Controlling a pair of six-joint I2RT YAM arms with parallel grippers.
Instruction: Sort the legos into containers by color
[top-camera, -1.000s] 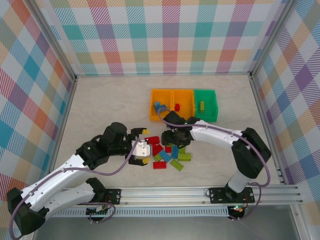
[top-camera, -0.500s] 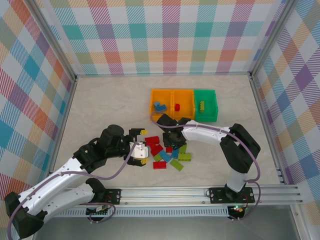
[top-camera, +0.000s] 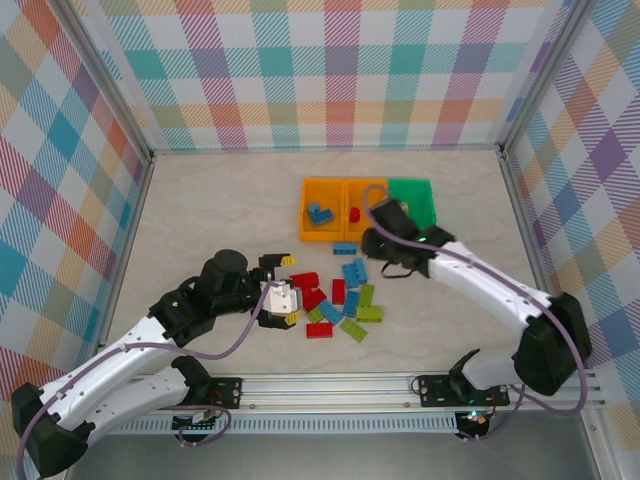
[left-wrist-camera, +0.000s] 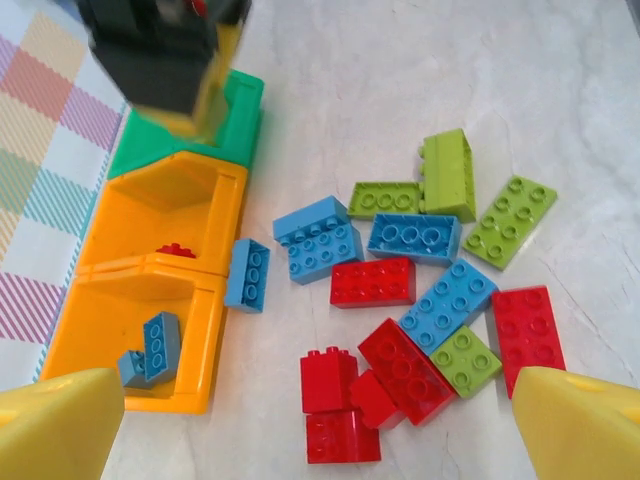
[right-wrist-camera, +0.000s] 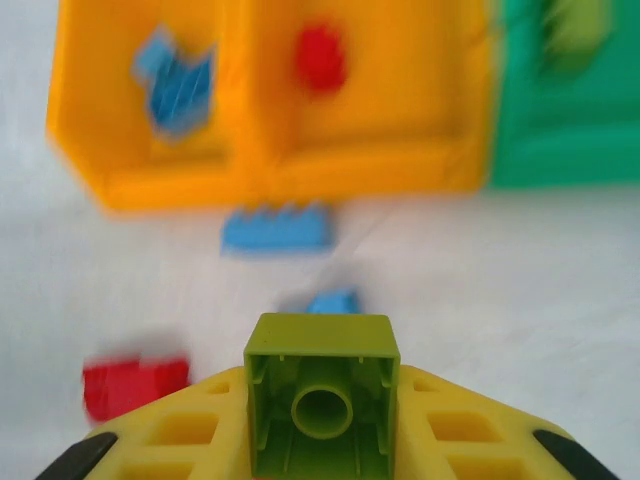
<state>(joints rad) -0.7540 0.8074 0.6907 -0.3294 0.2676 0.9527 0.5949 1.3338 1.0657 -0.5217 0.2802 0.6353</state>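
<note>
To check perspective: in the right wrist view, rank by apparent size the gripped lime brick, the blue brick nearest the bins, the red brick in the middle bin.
1. lime brick, largest, but nearest the camera, so inflated.
2. blue brick.
3. red brick, slightly smaller; blur makes this pair unsure.

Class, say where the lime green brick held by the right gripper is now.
In the right wrist view, the lime green brick is clamped in the right gripper, just short of the middle orange bin and the green bin.
</note>
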